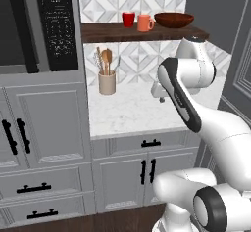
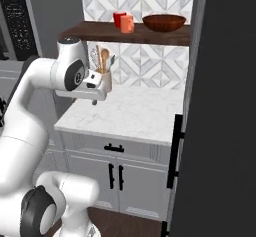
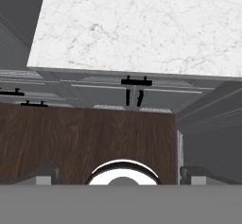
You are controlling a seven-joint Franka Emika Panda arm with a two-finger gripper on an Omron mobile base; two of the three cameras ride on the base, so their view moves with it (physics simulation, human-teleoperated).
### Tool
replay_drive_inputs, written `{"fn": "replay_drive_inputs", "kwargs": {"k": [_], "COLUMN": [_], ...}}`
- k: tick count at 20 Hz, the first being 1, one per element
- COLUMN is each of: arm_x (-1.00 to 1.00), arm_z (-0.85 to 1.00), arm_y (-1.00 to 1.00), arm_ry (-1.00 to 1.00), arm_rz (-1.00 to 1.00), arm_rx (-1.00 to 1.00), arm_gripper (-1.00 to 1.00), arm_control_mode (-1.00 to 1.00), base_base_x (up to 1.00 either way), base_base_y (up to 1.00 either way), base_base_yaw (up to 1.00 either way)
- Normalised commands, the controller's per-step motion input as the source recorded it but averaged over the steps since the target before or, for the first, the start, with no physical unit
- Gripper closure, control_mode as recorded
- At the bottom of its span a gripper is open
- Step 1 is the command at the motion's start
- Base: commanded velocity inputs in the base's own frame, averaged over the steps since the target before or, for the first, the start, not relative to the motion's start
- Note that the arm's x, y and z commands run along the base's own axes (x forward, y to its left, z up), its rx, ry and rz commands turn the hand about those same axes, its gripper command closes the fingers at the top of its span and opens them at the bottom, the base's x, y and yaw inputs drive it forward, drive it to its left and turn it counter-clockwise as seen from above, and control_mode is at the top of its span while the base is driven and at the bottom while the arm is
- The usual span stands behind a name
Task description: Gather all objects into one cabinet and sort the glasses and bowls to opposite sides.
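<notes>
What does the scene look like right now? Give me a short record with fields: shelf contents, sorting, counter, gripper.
shelf: dark wooden shelf on the tiled wall, above the counter
mugs: red mug and orange mug, side by side near the shelf's middle
bowl: brown bowl on the shelf, right of the mugs
counter: white marble counter with a beige utensil crock near the wall
gripper: gripper open, holding nothing, pointed down in front of the counter
</notes>
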Motion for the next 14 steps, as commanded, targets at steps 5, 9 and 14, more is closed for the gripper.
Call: {"fn": "replay_drive_inputs", "kwargs": {"k": [5, 9, 14], "arm_x": [0.00, 0.00, 0.00], "arm_z": [0.00, 0.00, 0.00], "arm_y": [0.00, 0.00, 0.00], "arm_ry": [0.00, 0.00, 0.00], "arm_rz": [0.00, 0.00, 0.00], "arm_rx": [0.00, 0.00, 0.00], "arm_gripper": [-1.00, -1.00, -1.00], "arm_control_mode": [1.00, 1.00, 1.00], "base_base_x": [-0.31, -0.19, -0.08], "base_base_y": [0.00, 0.00, 0.03], "base_base_yaw": [0.17, 0.16, 0.10]}}
